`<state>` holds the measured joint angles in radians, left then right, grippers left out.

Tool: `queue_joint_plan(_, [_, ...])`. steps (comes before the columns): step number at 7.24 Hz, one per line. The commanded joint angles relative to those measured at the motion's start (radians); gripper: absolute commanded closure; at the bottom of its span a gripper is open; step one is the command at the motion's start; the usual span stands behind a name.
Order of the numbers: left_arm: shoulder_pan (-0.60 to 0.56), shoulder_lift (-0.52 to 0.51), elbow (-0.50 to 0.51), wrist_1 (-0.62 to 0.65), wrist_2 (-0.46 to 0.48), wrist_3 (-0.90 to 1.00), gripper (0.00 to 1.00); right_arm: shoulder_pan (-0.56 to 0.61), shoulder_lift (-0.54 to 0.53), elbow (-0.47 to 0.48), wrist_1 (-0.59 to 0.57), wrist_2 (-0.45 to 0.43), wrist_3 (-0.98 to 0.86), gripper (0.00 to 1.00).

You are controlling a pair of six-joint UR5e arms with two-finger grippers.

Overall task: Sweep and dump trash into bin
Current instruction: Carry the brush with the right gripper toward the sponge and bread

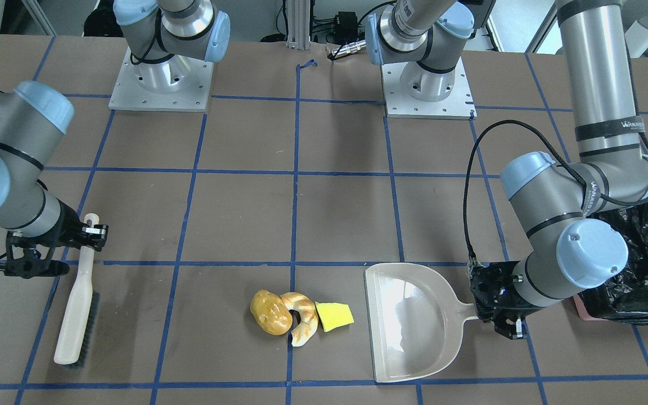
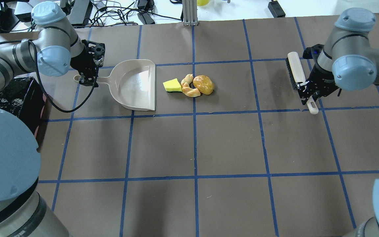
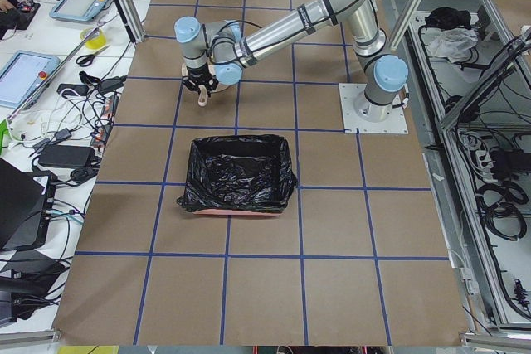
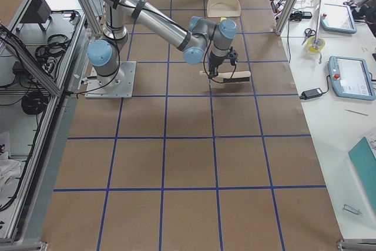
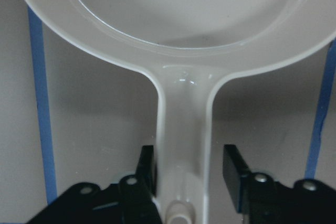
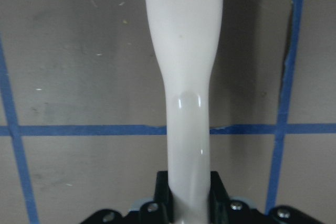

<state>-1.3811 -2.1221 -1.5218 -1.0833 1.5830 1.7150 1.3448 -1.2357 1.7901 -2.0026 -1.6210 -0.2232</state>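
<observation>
— Where are you working?
— A brown paper table [image 2: 229, 144] gridded in blue tape. A band [image 1: 610, 128] on my left arm [image 1: 594, 73] reads "WANDEL…", the rest cut off.
— Your jaws?
— My left gripper [image 5: 188, 167] straddles the dustpan [image 2: 133, 85] handle, not quite closed. My right gripper [image 6: 189, 192] clamps the brush [image 1: 76, 315] handle.
— The trash?
— The sponge wedge [image 2: 172, 86], croissant piece [image 2: 189, 89] and potato lump [image 2: 203, 84] lie just off the dustpan's open lip. The bin [image 3: 199, 196] is beyond its handle end.

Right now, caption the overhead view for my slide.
Left gripper straddles the dustpan handle, right gripper grips the brush, trash lies between them.
</observation>
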Motion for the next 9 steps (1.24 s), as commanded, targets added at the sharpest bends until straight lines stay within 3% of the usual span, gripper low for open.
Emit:
queue_joint_plan(1, [-0.003,0.004,0.0,-0.001,0.0,0.008,1.0,0.136,0.002,-0.029,0.005,0.05,0.169,1.0])
queue_joint_plan(5, [-0.007,-0.007,0.009,-0.001,0.038,0.012,1.0,0.334,0.074,-0.155,0.108,0.087,0.292,1.0])
queue_joint_plan(9, [-0.012,-0.012,0.012,-0.001,0.038,0.006,1.0,0.41,0.116,-0.169,0.111,0.124,0.416,1.0])
